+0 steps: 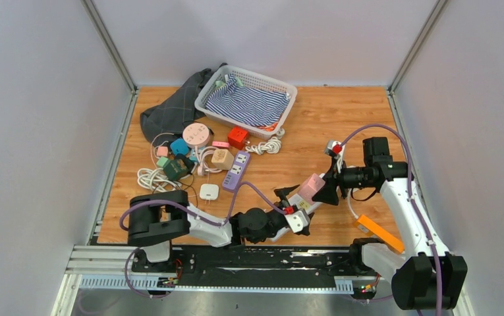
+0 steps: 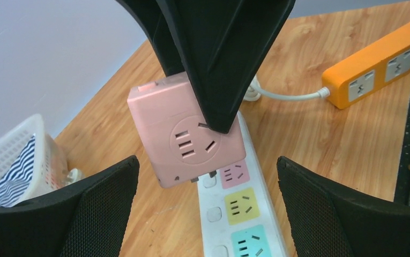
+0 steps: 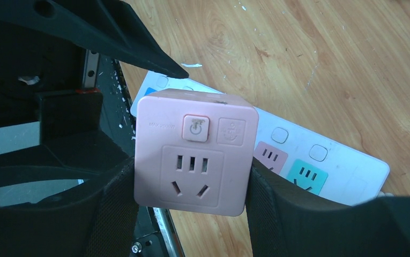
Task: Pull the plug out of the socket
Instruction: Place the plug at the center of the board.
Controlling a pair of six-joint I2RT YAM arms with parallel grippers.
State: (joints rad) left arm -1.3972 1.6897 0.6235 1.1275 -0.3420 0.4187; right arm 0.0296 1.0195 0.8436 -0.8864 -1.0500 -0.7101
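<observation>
The left claw [image 2: 207,163] is spread wide, its fingers [image 2: 92,214] flanking the white power strip [image 2: 243,214]. Just ahead of it, the pink cube adapter [image 3: 194,160] sits tilted over the strip's far end, prongs showing under its lower edge; whether they clear the socket is unclear. The right claw [image 3: 192,198] pinches the cube's two sides. Right of that claw, bare wooden surface [image 2: 310,139] lies open up to the orange power strip [image 2: 374,69].

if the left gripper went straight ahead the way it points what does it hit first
Probably the pink plastic cube adapter over the white power strip, ahead of the open left gripper; depth is unclear.
</observation>
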